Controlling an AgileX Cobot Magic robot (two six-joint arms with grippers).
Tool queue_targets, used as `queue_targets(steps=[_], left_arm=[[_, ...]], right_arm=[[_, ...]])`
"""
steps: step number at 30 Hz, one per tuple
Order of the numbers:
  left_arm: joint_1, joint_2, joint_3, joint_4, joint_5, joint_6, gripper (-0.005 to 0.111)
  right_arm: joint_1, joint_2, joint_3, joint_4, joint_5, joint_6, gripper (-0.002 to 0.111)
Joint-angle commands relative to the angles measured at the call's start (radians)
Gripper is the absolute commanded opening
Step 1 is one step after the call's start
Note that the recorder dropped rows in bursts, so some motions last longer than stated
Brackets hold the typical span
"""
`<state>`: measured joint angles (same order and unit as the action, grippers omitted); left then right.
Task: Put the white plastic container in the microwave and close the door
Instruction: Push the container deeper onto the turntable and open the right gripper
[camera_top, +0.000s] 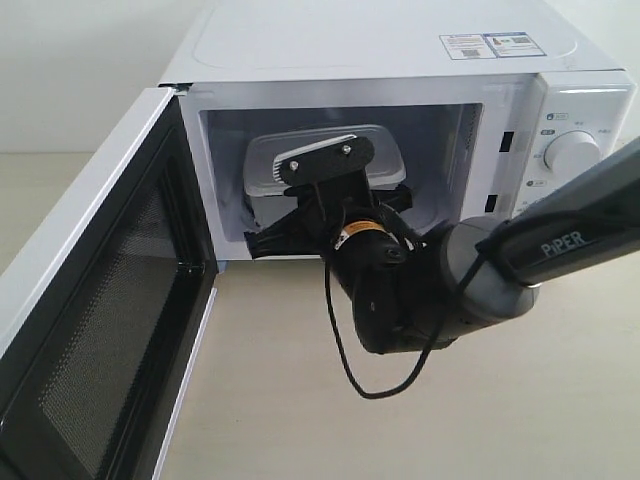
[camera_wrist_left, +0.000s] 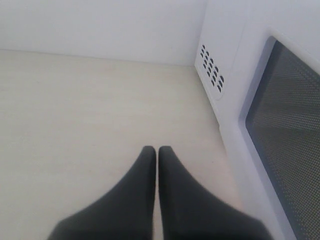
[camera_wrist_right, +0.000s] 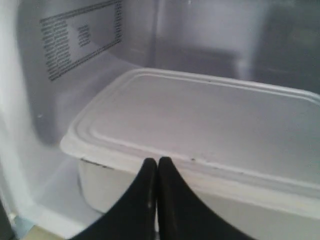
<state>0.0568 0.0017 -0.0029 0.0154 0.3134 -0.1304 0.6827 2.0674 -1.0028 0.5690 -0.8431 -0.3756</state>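
Inside the microwave (camera_top: 350, 50), your white plastic container (camera_wrist_right: 200, 125) sits with side room; right fingers (camera_wrist_right: 145, 200) pinched shut, empty, at its front rim. Left fingers (camera_wrist_left: 140, 200) shut over bench (camera_wrist_left: 75, 110), door (camera_top: 90, 330) wide open.

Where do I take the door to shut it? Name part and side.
The door stands wide open, handle hidden. Push its outer face, near the free edge, from the left, where the shut left gripper sits.
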Motion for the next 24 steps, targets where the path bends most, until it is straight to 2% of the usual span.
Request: queue_targets(steps=[1,11,17,24], left_arm=[[0.003,-0.002,0.003,0.002,0.001,-0.008,0.004],[0.003,-0.002,0.003,0.002,0.001,-0.008,0.004],[0.003,-0.002,0.003,0.002,0.001,-0.008,0.004],[0.003,-0.002,0.003,0.002,0.001,-0.008,0.004]], right_arm=[[-0.03,0.004,-0.03,0.013,0.013,-0.002,0.0],[-0.056,0.004,-0.057,0.004,0.029,-0.026,0.0],[-0.047,-0.047,-0.057,0.069,0.162,-0.088,0.0],[0.011,-0.178,-0.017,0.345,0.257,-0.431,0.0]])
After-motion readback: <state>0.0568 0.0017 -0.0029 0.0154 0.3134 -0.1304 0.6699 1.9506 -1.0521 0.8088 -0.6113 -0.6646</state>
